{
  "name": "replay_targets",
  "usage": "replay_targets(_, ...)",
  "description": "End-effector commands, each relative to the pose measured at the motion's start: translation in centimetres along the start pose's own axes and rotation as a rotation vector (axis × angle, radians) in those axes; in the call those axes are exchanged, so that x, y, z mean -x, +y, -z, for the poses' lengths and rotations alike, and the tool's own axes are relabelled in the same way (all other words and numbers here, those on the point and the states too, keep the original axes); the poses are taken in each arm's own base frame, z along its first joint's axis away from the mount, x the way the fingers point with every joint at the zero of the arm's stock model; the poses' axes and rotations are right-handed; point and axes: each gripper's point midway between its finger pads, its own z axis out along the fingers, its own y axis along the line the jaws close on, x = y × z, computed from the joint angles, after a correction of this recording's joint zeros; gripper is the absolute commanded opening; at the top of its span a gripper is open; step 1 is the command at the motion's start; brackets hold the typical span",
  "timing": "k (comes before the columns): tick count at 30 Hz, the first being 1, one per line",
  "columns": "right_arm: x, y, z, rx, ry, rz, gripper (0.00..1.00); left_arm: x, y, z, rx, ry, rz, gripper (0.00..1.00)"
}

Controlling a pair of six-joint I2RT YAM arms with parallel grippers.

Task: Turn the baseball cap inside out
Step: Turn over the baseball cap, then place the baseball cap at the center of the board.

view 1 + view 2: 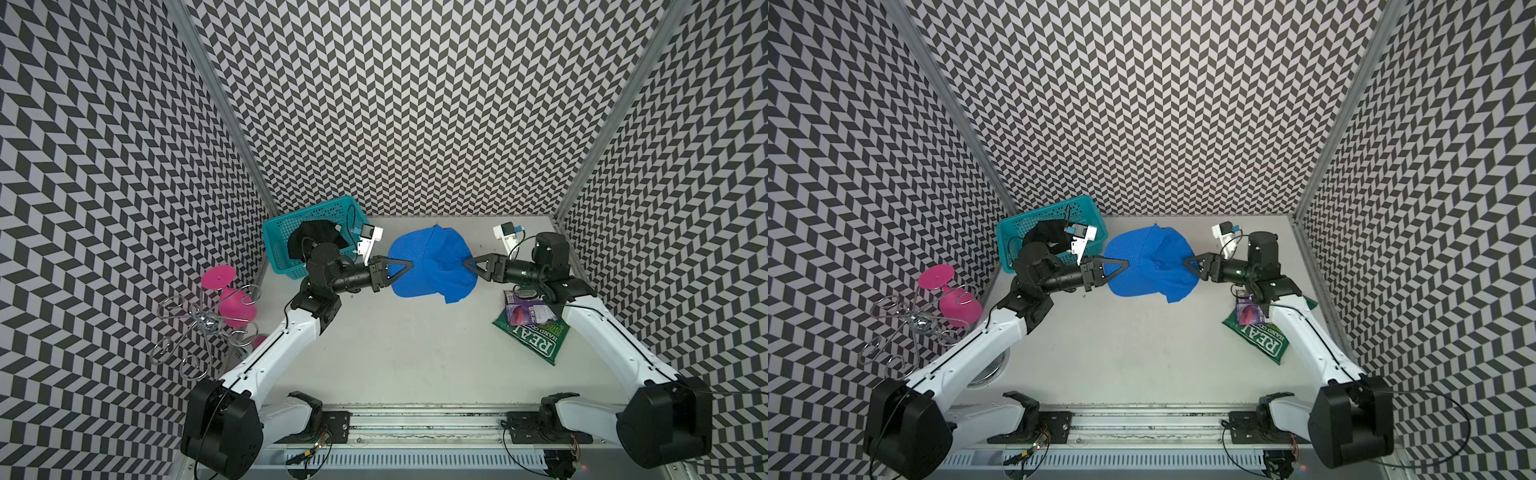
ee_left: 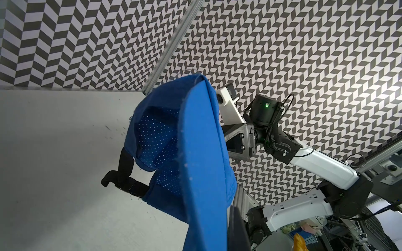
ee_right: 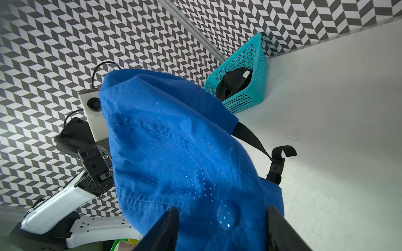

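Wire rack (image 1: 195, 332) holding pink glass (image 1: 232, 305): far left of blue cap (image 1: 432, 270).
Teal basket (image 1: 276, 237), black cap (image 1: 311, 239) inside: left of blue cap, slightly behind.
Left gripper (image 1: 409, 264): at blue cap's left side, fingers (image 2: 237, 230) pressed together, pinching brim.
Blue cap: lifted above surface (image 1: 415, 361), between both grippers; black strap (image 2: 125, 171) dangling.
Right gripper (image 1: 468, 263): at blue cap's right side, fingers (image 3: 167, 226) spread, crown fabric between them; contact unclear.
Green snack bag (image 1: 536, 338): right of blue cap, nearer front.
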Motion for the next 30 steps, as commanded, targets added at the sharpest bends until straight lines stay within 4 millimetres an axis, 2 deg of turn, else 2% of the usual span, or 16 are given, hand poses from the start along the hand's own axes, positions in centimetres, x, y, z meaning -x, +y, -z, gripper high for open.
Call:
replay_targets(1, 1.3, 2.0, -0.3, 0.054, -0.011, 0.074, 0.62, 1.0, -1.8, 0.0, -0.067, 0.000, -0.069, 0.00)
replay_targets(6, 1.4, 2.9, -1.1, 0.066, -0.003, 0.104, 0.52, -0.1, -0.8, -0.2, -0.047, 0.040, -0.044, 0.00)
replay_targets(9, 2.0, 2.4, -1.2, 0.009, -0.034, 0.137, 0.33, -0.7, 0.0, -0.2, -0.018, 0.053, -0.028, 0.00)
replay_targets(12, 3.2, 1.0, -0.7, -0.105, -0.105, 0.185, 0.15, -0.4, 1.9, 0.1, 0.082, 0.010, 0.010, 0.00)
replay_targets(15, 4.5, 0.6, -0.2, -0.159, -0.162, 0.238, 0.05, -0.7, 4.2, 0.5, 0.147, -0.038, 0.118, 0.00)
replay_targets(19, 5.8, 1.5, -0.2, -0.136, -0.216, 0.301, 0.00, -1.8, 6.0, 0.7, 0.149, -0.103, 0.258, 0.00)
replay_targets(24, 6.9, 1.7, -0.8, -0.112, -0.242, 0.356, 0.00, -3.0, 9.0, 1.6, 0.228, -0.189, 0.392, 0.00)
replay_targets(27, 7.2, 1.8, -1.9, -0.049, -0.223, 0.395, 0.00, -3.6, 10.2, 1.4, 0.225, -0.221, 0.458, 0.01)
replay_targets(30, 7.3, 0.8, -4.0, -0.023, -0.179, 0.438, 0.00, -4.5, 12.0, 0.6, 0.244, -0.205, 0.499, 0.02)
